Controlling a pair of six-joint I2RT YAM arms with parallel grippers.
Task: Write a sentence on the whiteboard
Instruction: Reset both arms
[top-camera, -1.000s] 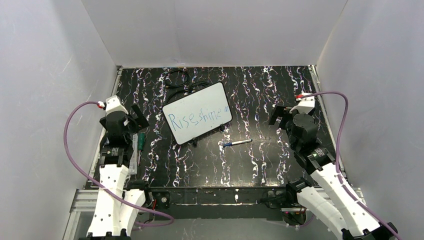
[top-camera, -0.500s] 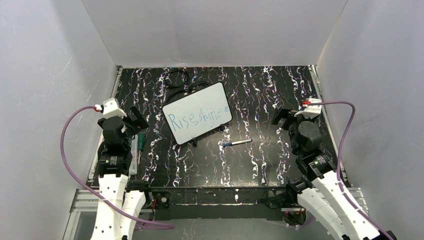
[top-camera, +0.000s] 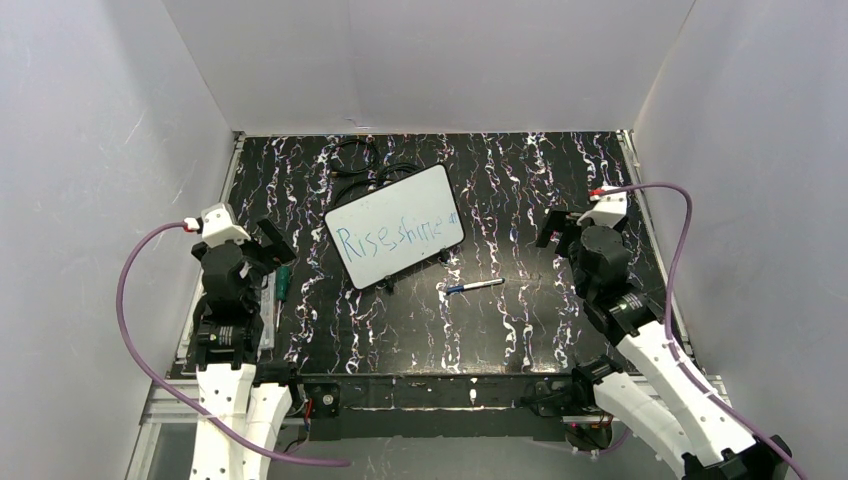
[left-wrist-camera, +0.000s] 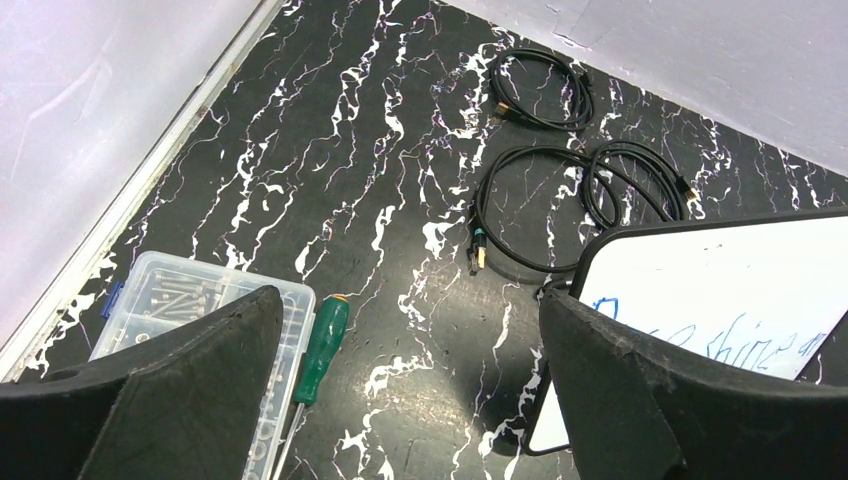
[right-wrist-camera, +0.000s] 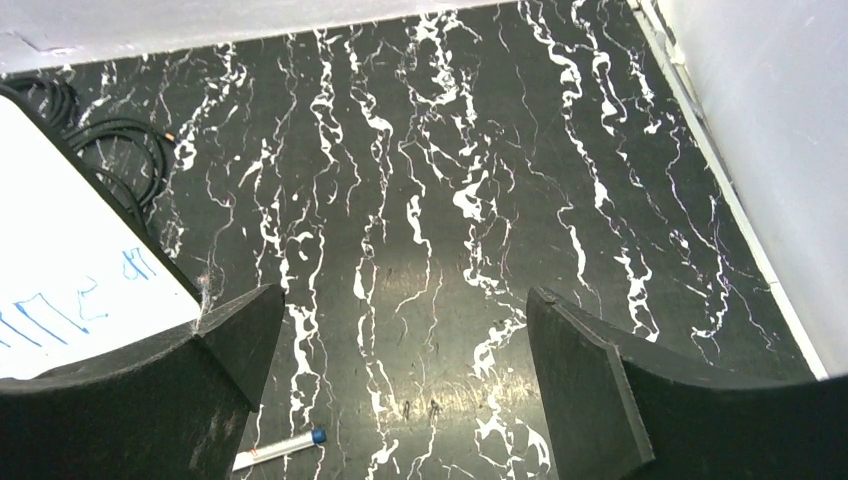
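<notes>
Both my grippers hang above the black marbled table with nothing between their fingers. My left gripper has its jaws spread wide, and my right gripper is spread just as wide; bare tabletop shows in each gap.

In the top view the whiteboard lies near the middle of the table, between my two arms and touched by neither. It is turned so that its long edge climbs toward 2 o'clock. The sentence runs across it in one line of blue handwriting, roughly "Rise shine", with a small unreadable blue mark after the last word.

From my left gripper the board sits at about 3 o'clock, well apart. From my right gripper it is at about 9 o'clock, also well apart.

A marker with a white barrel and a blue end lies flat on the table at about 4 o'clock from the board, near it but not touching.

Coiled black cables rest at 12 o'clock from the board, one loop reaching its far edge.

Below my left gripper, at about 6 o'clock, a green-handled screwdriver lies just beside a clear plastic box of screws.
</notes>
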